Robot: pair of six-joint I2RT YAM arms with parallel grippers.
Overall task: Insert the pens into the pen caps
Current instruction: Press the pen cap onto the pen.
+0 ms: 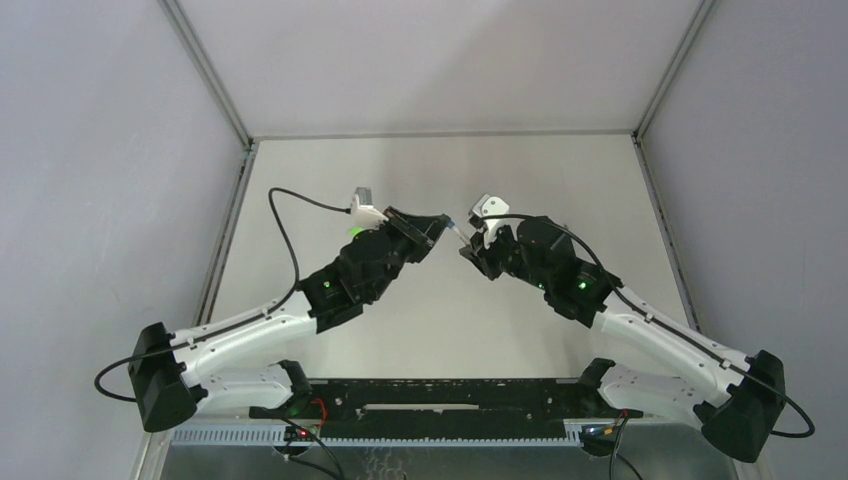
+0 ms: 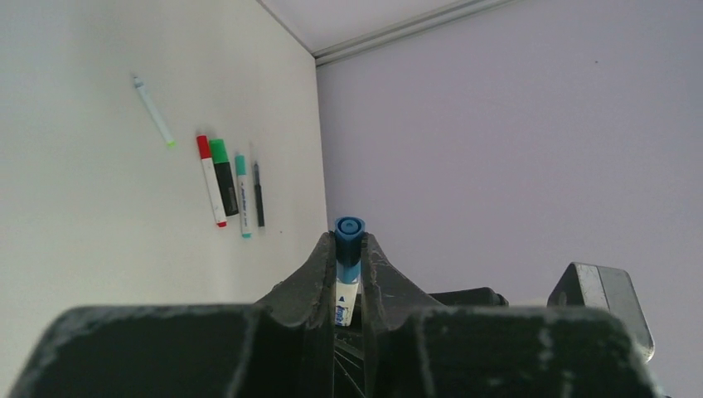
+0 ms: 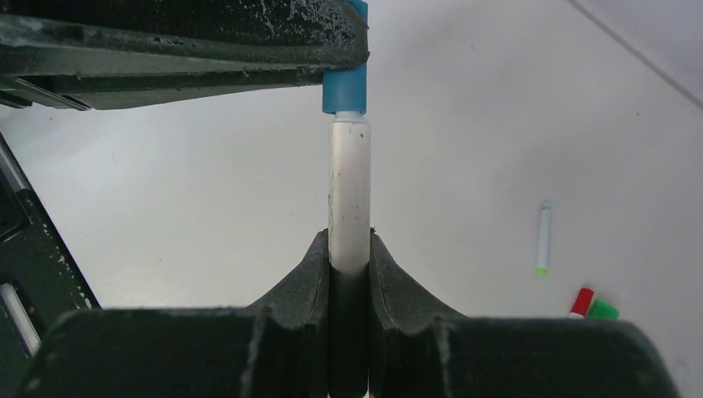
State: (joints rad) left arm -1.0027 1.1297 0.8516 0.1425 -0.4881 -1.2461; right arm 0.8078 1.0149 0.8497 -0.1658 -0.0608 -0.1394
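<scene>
left gripper (image 2: pixel 348 253): blue cap (image 2: pixel 349 235) clamped
right gripper (image 3: pixel 349 249): white pen (image 3: pixel 349 186) clamped
done: red pen (image 2: pixel 211 186), teal pen (image 2: pixel 242 199) capped
todo: blue cap judged part-seated

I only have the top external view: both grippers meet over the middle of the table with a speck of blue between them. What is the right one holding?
Observer: On the right wrist view, the right gripper is shut on a white pen barrel whose far end meets a blue cap.
Operator: And the left?
Observer: On the left wrist view, the left gripper is clamped on that blue cap, its closed end poking out beyond the grip.
Operator: Any other pens around?
Observer: Left wrist view shows four side by side, a red-ended pen, a black marker with a green cap, a teal-ended pen and a thin dark pen, plus a pale pen lying apart.
</scene>
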